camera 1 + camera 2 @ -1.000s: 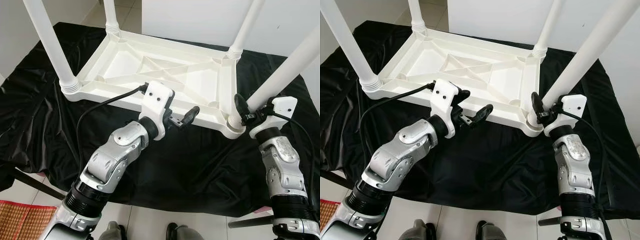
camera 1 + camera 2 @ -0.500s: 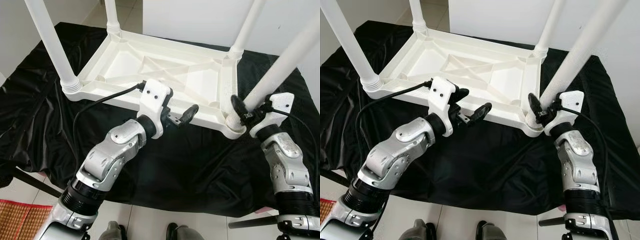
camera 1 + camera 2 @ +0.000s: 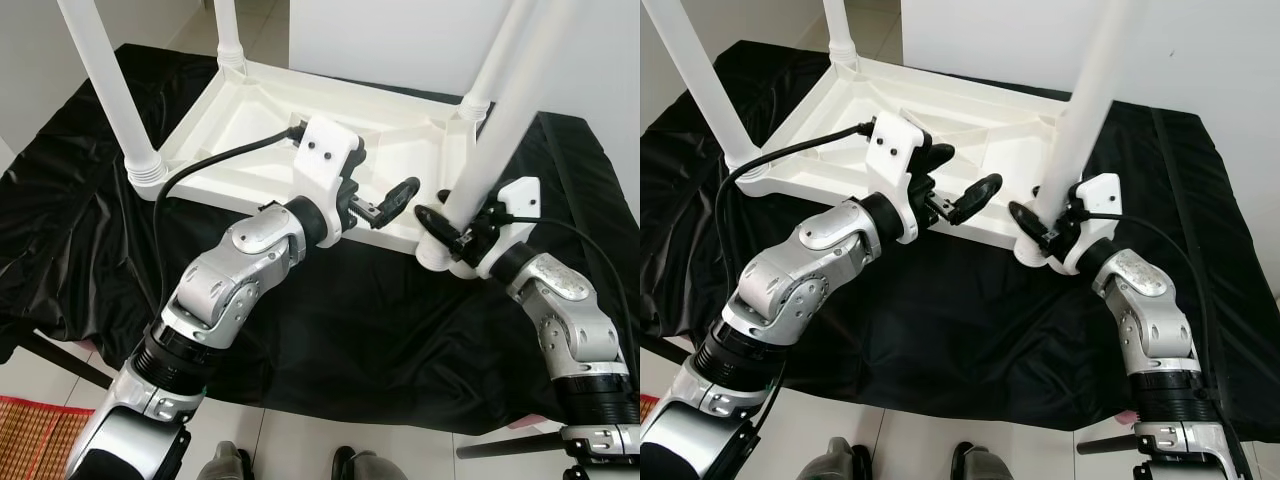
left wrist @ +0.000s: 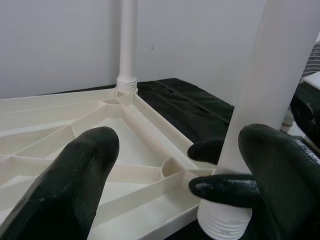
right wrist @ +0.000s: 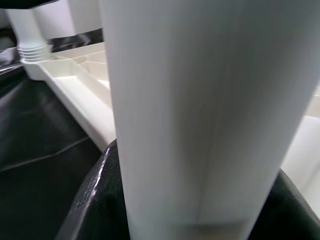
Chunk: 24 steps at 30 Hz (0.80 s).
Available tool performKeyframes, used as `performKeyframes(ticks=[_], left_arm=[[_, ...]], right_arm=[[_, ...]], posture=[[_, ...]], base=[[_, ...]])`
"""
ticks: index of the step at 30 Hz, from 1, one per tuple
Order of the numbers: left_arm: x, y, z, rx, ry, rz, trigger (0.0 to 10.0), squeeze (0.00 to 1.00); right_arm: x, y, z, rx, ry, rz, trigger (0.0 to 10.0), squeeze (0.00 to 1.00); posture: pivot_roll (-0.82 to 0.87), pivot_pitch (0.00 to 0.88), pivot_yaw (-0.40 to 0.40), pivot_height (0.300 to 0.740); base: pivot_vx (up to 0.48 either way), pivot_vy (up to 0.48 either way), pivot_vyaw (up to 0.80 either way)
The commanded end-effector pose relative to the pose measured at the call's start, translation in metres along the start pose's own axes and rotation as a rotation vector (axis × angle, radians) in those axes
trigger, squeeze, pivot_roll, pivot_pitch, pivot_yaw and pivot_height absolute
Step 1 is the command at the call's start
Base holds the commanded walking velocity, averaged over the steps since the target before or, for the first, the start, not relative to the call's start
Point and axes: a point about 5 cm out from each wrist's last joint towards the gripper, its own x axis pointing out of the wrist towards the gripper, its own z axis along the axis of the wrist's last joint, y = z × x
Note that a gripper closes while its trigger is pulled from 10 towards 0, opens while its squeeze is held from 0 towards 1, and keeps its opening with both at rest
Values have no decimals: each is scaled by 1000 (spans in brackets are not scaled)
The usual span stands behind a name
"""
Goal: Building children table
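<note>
The white children's table (image 3: 300,110) lies upside down on a black cloth (image 3: 330,320), its legs pointing up. The right claw (image 3: 452,225) is clenched around the near right leg (image 3: 505,120) just above its threaded base — that leg leans slightly, its foot beside the table's near corner. The left claw (image 3: 385,200) hovers released over the table's near edge, fingers (image 4: 75,185) spread, close to the same leg.

Black cloth (image 3: 330,330) over a low surface, upturned white table (image 3: 250,120) on it
</note>
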Motion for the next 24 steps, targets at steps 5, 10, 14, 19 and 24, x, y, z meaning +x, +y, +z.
performKeyframes(ticks=[5,10,14,19,24], left_arm=[[3,-23,17,-42,-42,-425,10000,0],[2,-29,29,-76,-64,-567,10000,0],[1,-33,34,-78,-74,-629,10000,0],[-2,-40,36,-81,-65,-720,10000,0],[-4,-45,36,-78,-48,-774,10000,0]], right_arm=[[1,9,7,4,22,167,10000,0],[-4,14,4,8,72,276,10000,0],[-6,16,1,15,97,320,10000,0],[-7,20,-3,22,124,366,10000,0],[-7,24,-6,24,144,403,10000,0]], posture=[[30,136,-67,740],[32,132,-73,740],[31,131,-74,740],[32,130,-73,740],[33,130,-72,740]], base=[[0,0,0],[0,0,0],[0,0,0],[0,0,0],[0,0,0]])
